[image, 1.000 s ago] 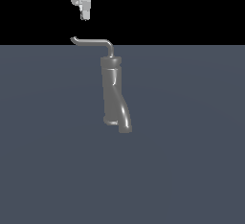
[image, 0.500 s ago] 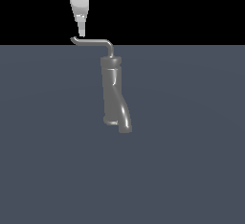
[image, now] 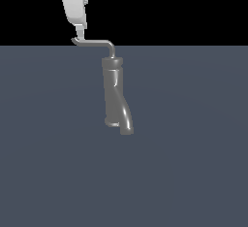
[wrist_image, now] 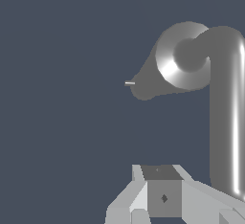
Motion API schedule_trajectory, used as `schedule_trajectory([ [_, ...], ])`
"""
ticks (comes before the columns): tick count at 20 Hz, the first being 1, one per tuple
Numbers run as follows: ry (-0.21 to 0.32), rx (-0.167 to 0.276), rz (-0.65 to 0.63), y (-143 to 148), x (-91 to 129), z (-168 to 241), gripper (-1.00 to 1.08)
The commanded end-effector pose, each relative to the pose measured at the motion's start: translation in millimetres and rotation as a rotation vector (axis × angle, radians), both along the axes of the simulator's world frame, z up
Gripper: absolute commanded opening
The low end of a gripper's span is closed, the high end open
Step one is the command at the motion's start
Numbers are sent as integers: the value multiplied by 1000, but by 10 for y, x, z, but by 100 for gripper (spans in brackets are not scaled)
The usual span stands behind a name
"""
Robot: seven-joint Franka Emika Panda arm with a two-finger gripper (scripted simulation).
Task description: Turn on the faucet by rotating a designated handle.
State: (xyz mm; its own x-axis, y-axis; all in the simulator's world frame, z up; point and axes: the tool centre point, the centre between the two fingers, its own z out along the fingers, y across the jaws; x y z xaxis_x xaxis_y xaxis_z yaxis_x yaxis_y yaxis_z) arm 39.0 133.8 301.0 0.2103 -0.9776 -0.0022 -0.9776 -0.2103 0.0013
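My fingers (image: pixel 80 33), seemingly pressed together though I could not tell surely, touched the hooked tip of the handle (image: pixel 94 42), whose long axis ran from there toward the exterior view's right to the faucet (image: pixel 115 95) standing mid-counter.

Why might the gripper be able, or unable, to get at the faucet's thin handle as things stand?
Probably able: the gripper hangs right beside the handle at its hooked tip, nothing between them. Whether they touch cannot be told.
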Motion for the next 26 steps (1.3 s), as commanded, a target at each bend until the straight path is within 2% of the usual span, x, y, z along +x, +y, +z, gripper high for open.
schedule_trajectory([
  [1, -2, -2, -7, 5, 10, -9, -100],
  [5, -1, -2, -5, 6, 8, -9, -100],
  [26, -1, -2, -5, -74, -553, -11, -100],
])
